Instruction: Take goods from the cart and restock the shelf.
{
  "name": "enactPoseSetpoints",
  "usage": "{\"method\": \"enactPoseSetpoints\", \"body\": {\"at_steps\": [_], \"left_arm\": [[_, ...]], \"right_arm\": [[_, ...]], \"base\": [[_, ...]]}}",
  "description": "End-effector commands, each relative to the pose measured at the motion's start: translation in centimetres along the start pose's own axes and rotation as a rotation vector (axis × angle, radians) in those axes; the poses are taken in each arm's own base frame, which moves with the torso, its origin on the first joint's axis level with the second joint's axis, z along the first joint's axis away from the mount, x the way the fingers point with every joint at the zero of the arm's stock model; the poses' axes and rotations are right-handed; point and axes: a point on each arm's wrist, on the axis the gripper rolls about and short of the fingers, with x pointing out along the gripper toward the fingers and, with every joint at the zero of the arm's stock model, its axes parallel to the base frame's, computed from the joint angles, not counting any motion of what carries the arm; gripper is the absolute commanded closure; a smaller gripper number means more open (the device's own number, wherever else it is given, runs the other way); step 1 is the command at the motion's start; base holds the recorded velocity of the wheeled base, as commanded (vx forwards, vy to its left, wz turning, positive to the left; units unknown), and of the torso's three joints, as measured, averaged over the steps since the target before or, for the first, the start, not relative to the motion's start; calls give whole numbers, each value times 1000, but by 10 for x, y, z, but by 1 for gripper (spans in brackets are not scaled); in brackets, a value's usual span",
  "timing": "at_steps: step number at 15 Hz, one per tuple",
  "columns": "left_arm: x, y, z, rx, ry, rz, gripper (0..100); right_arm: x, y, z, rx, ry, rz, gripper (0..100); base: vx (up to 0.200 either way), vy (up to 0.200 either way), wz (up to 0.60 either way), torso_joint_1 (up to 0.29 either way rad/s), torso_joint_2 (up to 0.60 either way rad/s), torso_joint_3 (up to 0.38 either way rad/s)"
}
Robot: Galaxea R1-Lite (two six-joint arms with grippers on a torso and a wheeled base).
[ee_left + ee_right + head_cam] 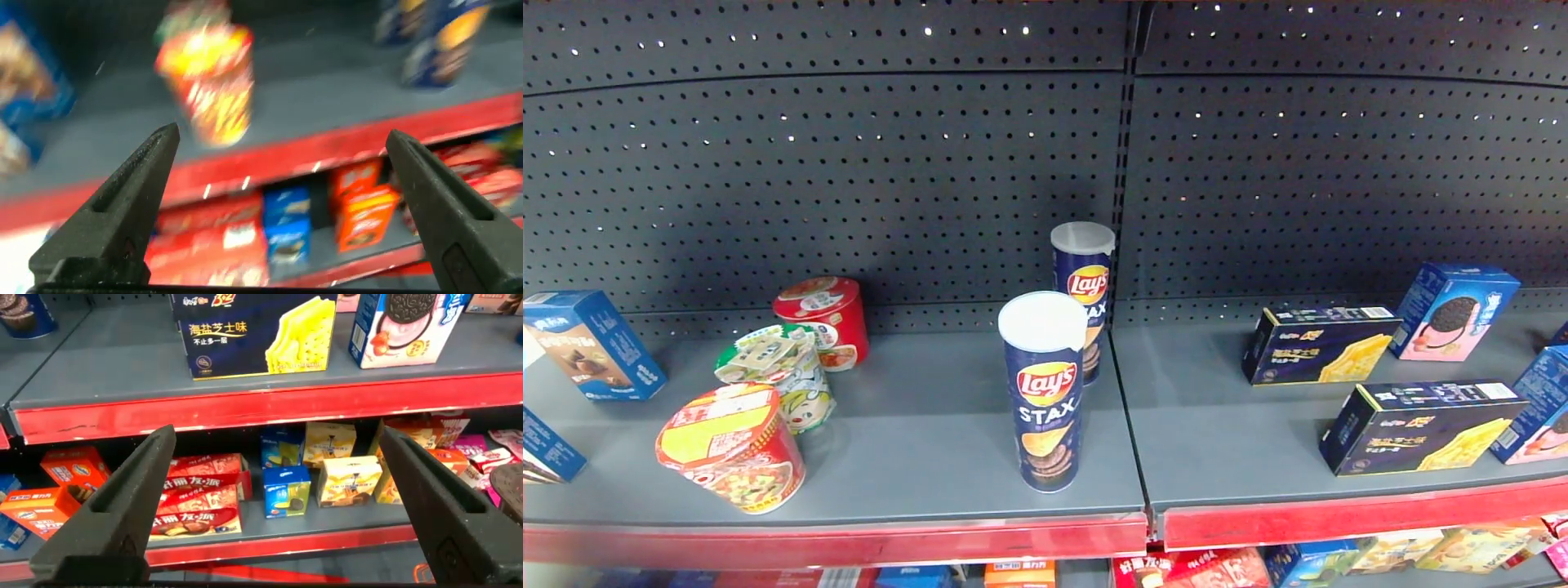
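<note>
Restocking looks partway done to me: one chip can [1045, 392] stands upright at the shelf [915, 441] front, noodle cups [734, 447] askew on its left, bare stretches unfilled. My left tool [282, 135] and right tool [278, 433] hang released, empty.

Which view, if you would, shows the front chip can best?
Head view: the front chip can stands whole, lid to base. Left wrist view catches its lower part; right wrist view, none of it.

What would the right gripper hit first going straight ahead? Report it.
Probably the shelf's red front rail, just under the dark-blue cracker box; the open right gripper points about there, though depth is unclear.
</note>
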Motion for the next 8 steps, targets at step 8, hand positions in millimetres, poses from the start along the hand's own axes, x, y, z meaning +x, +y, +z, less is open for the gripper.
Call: {"method": "enactPoseSetpoints", "body": {"at_steps": [8], "left_arm": [[150,6,48,-23,261,-534,0]], "right_arm": [[0,0,0,-1,3,0,0]], "base": [[0,0,0,0,0,0]]}}
